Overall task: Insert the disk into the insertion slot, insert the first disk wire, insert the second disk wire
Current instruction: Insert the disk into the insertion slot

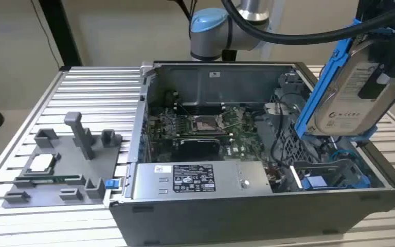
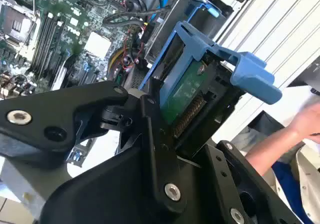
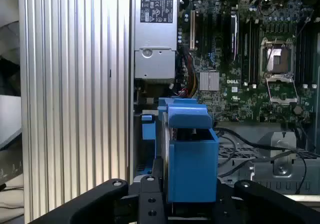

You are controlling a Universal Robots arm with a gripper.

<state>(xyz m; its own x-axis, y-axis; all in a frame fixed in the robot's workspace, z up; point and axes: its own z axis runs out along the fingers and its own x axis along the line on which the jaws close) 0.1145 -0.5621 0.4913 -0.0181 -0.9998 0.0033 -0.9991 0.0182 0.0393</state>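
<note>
Open computer case [image 1: 252, 218] on ribbed desk [image 1: 94, 98], green motherboard [image 1: 235, 135] inside, grey power-supply box [image 1: 191, 180], grey parts tray [image 1: 53, 177] beside it.

Quick headcount from my end: one disk [image 1: 352, 98], one insertion slot [image 1: 328, 174], and one open computer case [image 1: 252, 216] holding one motherboard [image 1: 204, 123] and one power-supply box [image 1: 194, 180]. One grey parts tray [image 1: 74, 170] sits at the case's 9 o'clock in the exterior view. One person's hand [image 2: 305, 121] in the second wrist view too.
</note>
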